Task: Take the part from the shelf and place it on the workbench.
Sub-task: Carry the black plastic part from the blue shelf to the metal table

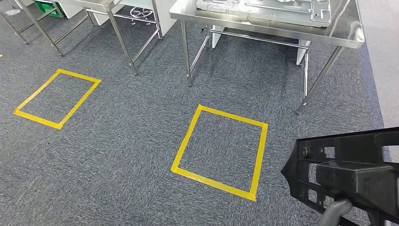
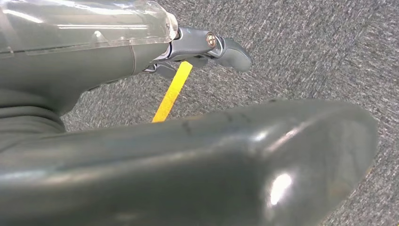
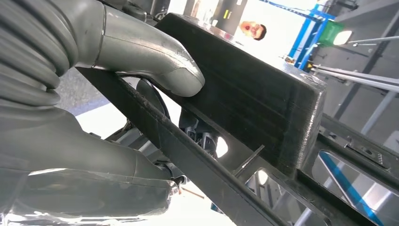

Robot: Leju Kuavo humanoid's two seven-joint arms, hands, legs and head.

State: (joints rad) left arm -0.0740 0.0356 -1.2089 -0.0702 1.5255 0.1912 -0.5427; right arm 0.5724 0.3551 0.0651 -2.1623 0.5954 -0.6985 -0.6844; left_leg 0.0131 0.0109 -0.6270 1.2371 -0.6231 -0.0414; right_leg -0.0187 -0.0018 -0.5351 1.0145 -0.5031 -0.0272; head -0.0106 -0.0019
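Grey speckled carpet (image 1: 117, 141) covers the floor, marked with two squares of yellow tape (image 1: 220, 151), and steel tables stand at the far side.

The right robot hand (image 3: 94, 94) grasps the part (image 1: 348, 174) low at the right of the head view, its thick grey thumb (image 3: 155, 61) pressed flat across a raised block of the part. The left robot hand (image 2: 207, 44) hangs over the carpet above a strip of tape, its fingers spread open.

The part is a flat black plastic frame with cut-out openings, ribs and a solid rectangular block on its face. It is carried in the air, well apart from the tabletop (image 1: 350, 35), where a grey moulded panel (image 1: 263, 9) lies.
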